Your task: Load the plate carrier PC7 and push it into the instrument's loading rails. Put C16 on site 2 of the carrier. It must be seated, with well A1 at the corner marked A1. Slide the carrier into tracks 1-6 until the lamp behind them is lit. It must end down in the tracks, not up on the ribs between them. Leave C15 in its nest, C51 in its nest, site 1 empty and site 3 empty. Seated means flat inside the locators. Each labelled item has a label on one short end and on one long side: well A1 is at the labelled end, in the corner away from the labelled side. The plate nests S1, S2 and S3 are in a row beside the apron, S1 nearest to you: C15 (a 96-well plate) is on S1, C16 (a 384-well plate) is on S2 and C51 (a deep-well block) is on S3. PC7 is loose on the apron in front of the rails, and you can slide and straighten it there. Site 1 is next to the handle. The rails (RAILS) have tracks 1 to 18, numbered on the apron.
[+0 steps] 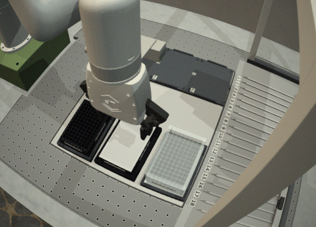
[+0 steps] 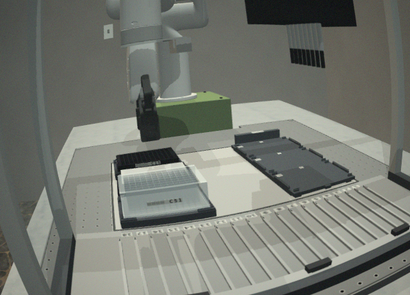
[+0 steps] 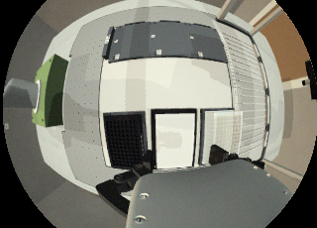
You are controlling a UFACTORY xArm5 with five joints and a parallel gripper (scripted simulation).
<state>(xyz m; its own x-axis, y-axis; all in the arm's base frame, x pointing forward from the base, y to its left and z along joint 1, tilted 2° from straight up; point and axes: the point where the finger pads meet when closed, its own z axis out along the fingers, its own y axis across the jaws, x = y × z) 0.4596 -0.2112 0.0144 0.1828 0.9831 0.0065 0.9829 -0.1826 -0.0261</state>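
Observation:
My gripper (image 1: 120,124) (image 2: 149,139) (image 3: 182,157) is open and empty, above C16, its fingers spread across the plate's width. C16 (image 1: 122,149) (image 3: 173,139), a white 384-well plate, lies in the middle nest; in the exterior view it is largely hidden behind C51. C15 (image 1: 81,128) (image 2: 142,157) (image 3: 124,139), black, is in S1. C51 (image 1: 173,158) (image 2: 165,199) (image 3: 217,131), clear and tall, is in S3. The dark carrier PC7 (image 1: 173,66) (image 2: 287,158) (image 3: 173,40) lies on the apron, its three sites empty, its far end before tracks 1-6.
The ribbed rails (image 1: 257,106) (image 2: 211,245) (image 3: 253,84) lie beyond the apron. PC7's upright handle (image 2: 256,136) (image 3: 107,42) is at the robot-base end. A black pipetting head (image 2: 299,8) hangs above the deck. A frame post (image 1: 262,25) (image 2: 395,86) stands beside track 1.

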